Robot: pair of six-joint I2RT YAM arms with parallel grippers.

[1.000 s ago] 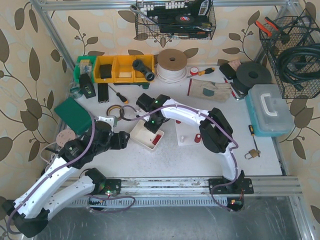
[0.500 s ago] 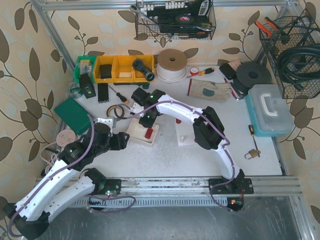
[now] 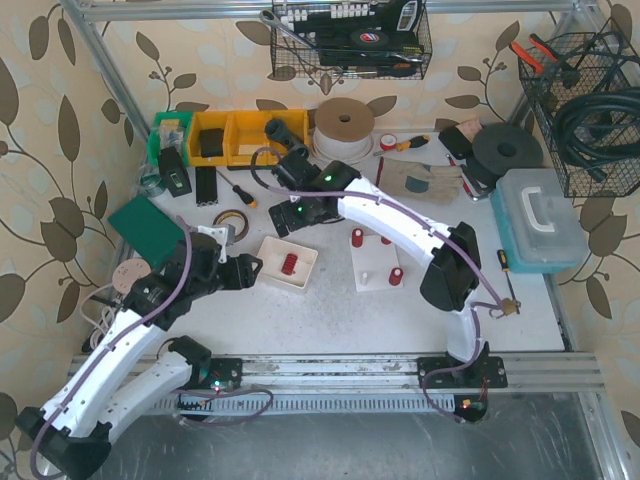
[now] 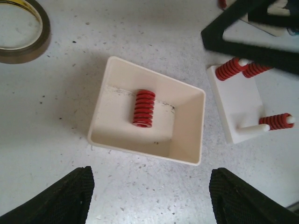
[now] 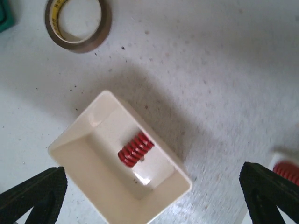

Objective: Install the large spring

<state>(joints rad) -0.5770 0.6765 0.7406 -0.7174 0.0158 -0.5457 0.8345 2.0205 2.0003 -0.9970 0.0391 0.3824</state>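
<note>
Inside white tray (image 4: 187,140), mid tabletop (image 4: 51,98): large red spring (image 4: 143,108) lying on side, loose, nothing gripping it. Right fingers (image 5: 32,196) spread wide, empty, hovering over tray. Left fingers (image 4: 65,198) apart too, nothing between, near side of tray. Peg plate (image 4: 236,105) just right of tray, smaller springs on pegs.

- A red coiled metal spring (image 5: 135,148) lay on its side in a shallow white plastic tray (image 5: 77,122), set cornerwise on a speckled white tabletop (image 5: 210,70).
- The right gripper (image 5: 152,193) hung above the tray, its black fingertips (image 5: 32,196) spread wide and holding nothing.
- A roll of brown tape (image 5: 79,45) lay flat beyond the tray, apart from it.
- Another red coil (image 5: 287,171) showed, blurred, at the right edge.
</note>
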